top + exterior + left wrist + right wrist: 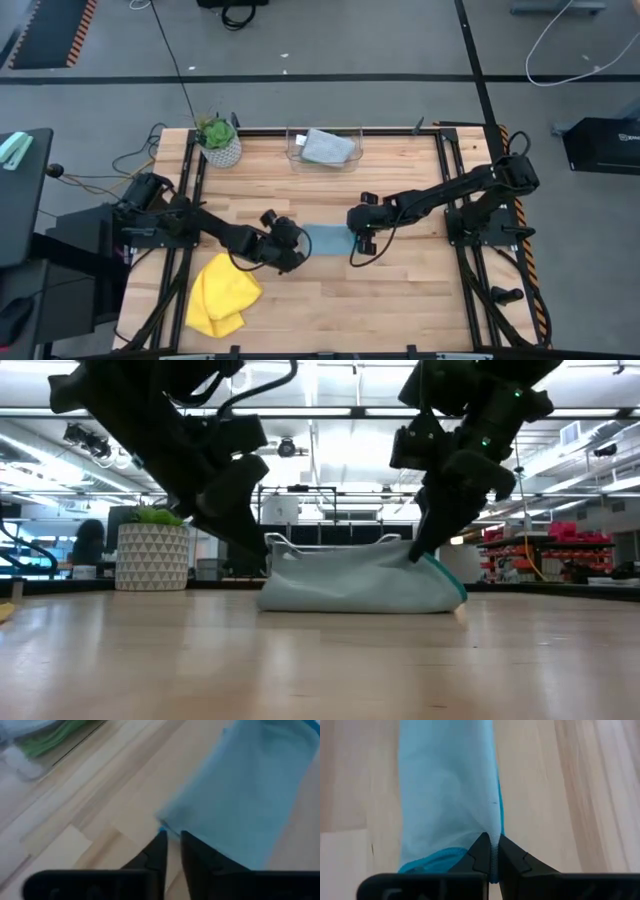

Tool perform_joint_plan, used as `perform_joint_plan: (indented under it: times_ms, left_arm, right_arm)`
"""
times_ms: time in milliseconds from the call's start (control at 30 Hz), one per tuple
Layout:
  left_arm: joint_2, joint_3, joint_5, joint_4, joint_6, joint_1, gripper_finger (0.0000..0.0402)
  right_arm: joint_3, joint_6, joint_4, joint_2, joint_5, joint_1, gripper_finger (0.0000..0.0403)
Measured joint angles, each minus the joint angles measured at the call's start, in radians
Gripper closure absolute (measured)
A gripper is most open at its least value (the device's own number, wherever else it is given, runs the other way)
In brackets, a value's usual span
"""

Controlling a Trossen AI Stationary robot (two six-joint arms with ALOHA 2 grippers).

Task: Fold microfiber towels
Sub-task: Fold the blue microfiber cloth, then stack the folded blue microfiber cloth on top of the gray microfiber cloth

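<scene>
Blue towel (pixel 327 240) lies mid counter (pixel 400 300) btwn both tools, long axis tool-to-tool; right tool (pixel 491 851) pinches its edge, left tool (pixel 171 851) narrowly parted, off the cloth's corner

1. Leafy plant in a white patterned pot (pixel 220 146) sits at eleven o'clock on the wooden table (pixel 400 290).
2. Clear plastic bin (pixel 295 150) stands at twelve o'clock along the far edge.

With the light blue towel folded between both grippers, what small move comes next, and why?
Probably the left gripper should close on the cloth: the right one pinches the light blue microfiber towel's edge, while the left gripper shows a gap with the cloth just at its tips, seemingly released.
</scene>
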Motion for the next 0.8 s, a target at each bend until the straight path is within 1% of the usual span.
perform_joint_plan:
  times_ms: [167, 233, 333, 400, 500, 633, 733, 800]
  left_arm:
    - [0.000, 0.001, 0.057, -0.005, 0.078, 0.033, 0.0263]
    - [-0.001, 0.001, 0.076, -0.004, 0.110, 0.045, 0.0233]
    - [-0.013, 0.001, 0.127, -0.006, 0.180, 0.068, 0.0202]
    - [-0.017, 0.004, 0.169, 0.014, 0.229, 0.089, 0.0197]
    - [-0.024, 0.002, 0.210, 0.006, 0.294, 0.124, 0.0214]
    - [-0.024, 0.002, 0.229, 0.012, 0.372, 0.162, 0.0272]
    - [-0.024, 0.002, 0.232, 0.036, 0.422, 0.179, 0.0328]
    - [-0.024, 0.002, 0.231, 0.066, 0.451, 0.188, 0.0368]
  right_arm:
    - [0.000, 0.035, -0.006, 0.008, -0.019, -0.012, 0.0378]
    - [0.000, 0.043, -0.004, 0.006, -0.019, -0.013, 0.0369]
    - [0.001, 0.048, -0.004, 0.003, -0.022, -0.012, 0.0337]
    - [0.001, 0.067, -0.026, -0.003, -0.023, -0.012, 0.0307]
    - [0.004, 0.106, -0.084, -0.042, -0.023, -0.012, 0.0257]
    - [0.012, 0.210, -0.159, -0.132, -0.022, 0.002, 0.0206]
    - [0.012, 0.284, -0.147, -0.188, -0.015, 0.040, 0.0191]
    - [0.010, 0.320, -0.108, -0.195, 0.020, 0.070, 0.0199]
